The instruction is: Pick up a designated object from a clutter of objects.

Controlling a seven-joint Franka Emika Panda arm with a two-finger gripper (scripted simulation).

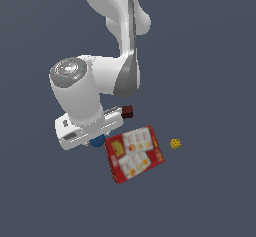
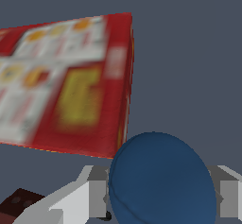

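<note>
one dark-blue ball [image 2: 160,180] is seated between the fingers of the gripper [image 2: 158,194], apparently clamped on both sides to prevent rolling. it is held just beside the red printed box [image 2: 66,81], with the dark brown block [image 2: 16,204] near.

White arm bent low, hand [image 2: 160,192] fingers [image 2: 85,194] apart.

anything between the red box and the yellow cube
No. In the exterior view only bare dark floor separates the red box from the yellow cube; they sit apart.
</note>
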